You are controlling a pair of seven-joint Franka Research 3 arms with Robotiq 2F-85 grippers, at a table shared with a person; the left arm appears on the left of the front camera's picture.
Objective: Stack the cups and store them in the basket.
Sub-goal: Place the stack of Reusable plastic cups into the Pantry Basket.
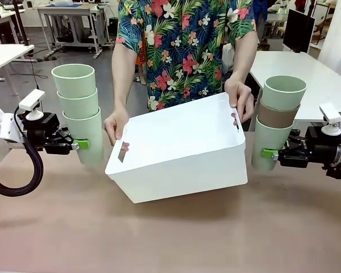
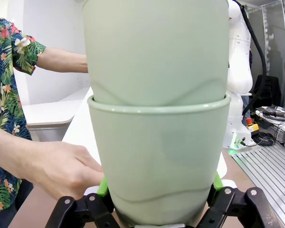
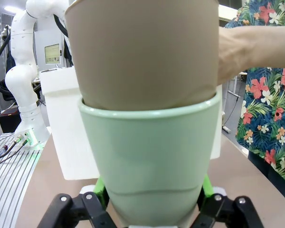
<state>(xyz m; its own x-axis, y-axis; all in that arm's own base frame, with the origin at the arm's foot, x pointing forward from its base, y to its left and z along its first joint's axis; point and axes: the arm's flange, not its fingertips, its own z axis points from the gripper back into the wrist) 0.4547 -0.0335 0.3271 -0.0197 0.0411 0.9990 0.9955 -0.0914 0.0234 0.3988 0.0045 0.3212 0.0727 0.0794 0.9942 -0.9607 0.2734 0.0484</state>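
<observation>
Cups (image 1: 74, 79) likely light, stiff, slick; nested tiers could slide. Left pincer (image 1: 84, 144) clamped on bottom cup of mint stack (image 1: 82, 114); right pincer (image 1: 266, 153) likewise on mint-brown stack (image 1: 277, 122). Hold low.

table (image 1: 159, 244): brown, matte | over it: white basket (image 1: 182, 153), tilted; lower edge near tabletop; contact unclear

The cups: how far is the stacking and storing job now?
Done: two stacks of three, a mint stack in the left pincer, a mint-brown-mint stack in the right pincer. In hand: the person holds the basket tilted between them. Left: neither stack is in the basket yet.
</observation>
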